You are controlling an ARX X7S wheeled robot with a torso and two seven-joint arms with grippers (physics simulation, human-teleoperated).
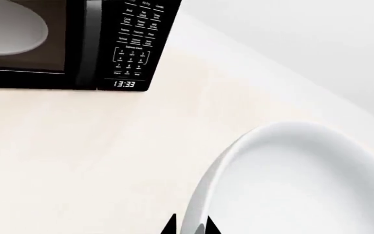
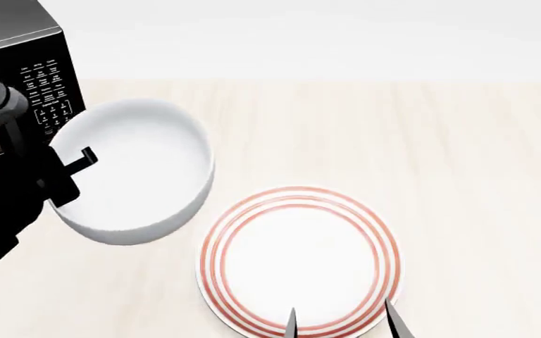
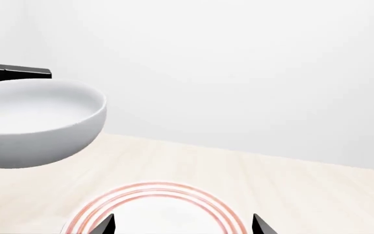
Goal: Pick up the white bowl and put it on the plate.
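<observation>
The white bowl [image 2: 134, 172] hangs tilted above the table, left of the plate [image 2: 299, 260], which is white with red rings. My left gripper [image 2: 68, 172] is shut on the bowl's left rim, one finger inside, one outside. In the left wrist view the bowl [image 1: 304, 185] fills the lower right and the two black fingertips [image 1: 169, 226] pinch its wall [image 1: 190, 229]. My right gripper [image 2: 343, 322] is open and empty over the plate's near edge. The right wrist view shows the plate [image 3: 154, 214] between its tips [image 3: 181, 225] and the lifted bowl [image 3: 37, 124].
A black microwave [image 2: 17, 70] stands at the far left behind the left arm; its keypad and clock show in the left wrist view [image 1: 132, 48]. The pale wooden table [image 2: 421, 141] spreads to the right, with a white wall behind.
</observation>
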